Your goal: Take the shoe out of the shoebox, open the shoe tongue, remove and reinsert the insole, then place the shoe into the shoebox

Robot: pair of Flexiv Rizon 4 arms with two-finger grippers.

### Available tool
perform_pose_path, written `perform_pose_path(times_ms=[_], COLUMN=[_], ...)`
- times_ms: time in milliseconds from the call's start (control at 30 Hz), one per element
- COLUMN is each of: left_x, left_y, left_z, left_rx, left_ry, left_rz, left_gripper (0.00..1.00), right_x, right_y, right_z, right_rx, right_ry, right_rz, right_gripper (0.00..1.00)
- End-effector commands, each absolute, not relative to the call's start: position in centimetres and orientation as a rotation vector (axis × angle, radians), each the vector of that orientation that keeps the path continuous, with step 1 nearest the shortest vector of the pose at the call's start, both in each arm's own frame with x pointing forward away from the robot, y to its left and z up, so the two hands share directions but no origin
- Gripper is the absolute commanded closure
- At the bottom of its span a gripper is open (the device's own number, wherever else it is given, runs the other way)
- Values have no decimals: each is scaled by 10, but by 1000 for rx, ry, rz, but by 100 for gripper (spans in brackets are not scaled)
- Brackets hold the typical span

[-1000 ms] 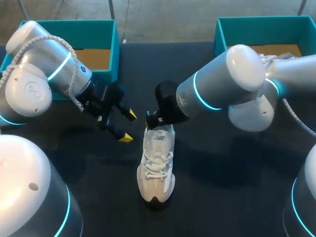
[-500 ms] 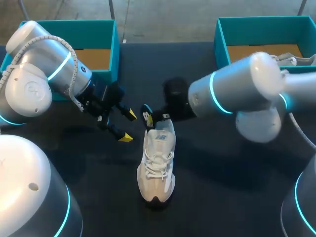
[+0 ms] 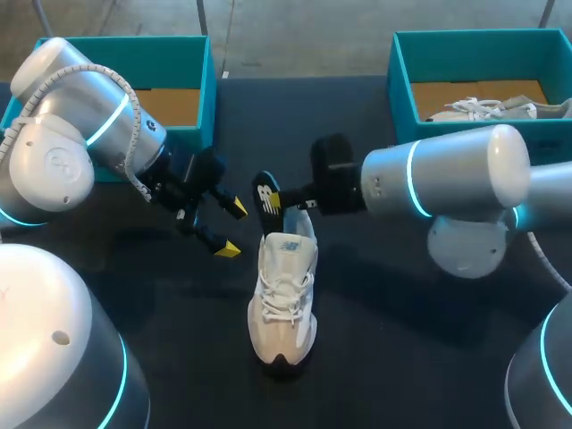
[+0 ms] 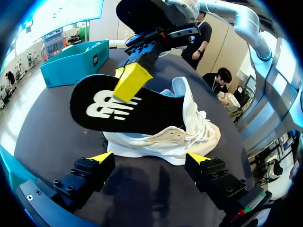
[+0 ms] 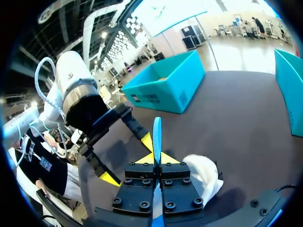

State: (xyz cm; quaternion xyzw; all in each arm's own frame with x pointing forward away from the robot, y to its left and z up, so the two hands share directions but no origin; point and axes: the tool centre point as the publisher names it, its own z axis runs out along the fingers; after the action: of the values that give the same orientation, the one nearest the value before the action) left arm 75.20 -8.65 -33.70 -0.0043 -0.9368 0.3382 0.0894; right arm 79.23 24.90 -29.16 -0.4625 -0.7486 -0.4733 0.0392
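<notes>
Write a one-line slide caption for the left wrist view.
Right gripper pinches the flat black foam insole above the white lace-up sneaker; open left gripper hovers nearby.

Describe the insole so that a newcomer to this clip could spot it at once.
Find the white shoe in the middle of the dark table. Just above its heel end, the right gripper is shut on the insole. It is the only thin, flat piece, black with a white logo on one face, unlike the bulky shoe.
</notes>
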Motion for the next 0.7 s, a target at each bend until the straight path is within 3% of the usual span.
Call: perform_pose_path(times_ms=[33, 700], left_x=[752, 752], left_y=[-87, -87], left_z=[-337, -337], left_rx=[-13, -13], left_ry=[-2788, -2788], left_rz=[1003, 1003], left_gripper=[0, 0], right_x=[805, 841], right_y=[251, 226], right_z=[-297, -280], right_rx=[-1277, -1151], right_ry=[-2224, -2126], right_rz=[-1519, -1798], right_gripper=[100, 100])
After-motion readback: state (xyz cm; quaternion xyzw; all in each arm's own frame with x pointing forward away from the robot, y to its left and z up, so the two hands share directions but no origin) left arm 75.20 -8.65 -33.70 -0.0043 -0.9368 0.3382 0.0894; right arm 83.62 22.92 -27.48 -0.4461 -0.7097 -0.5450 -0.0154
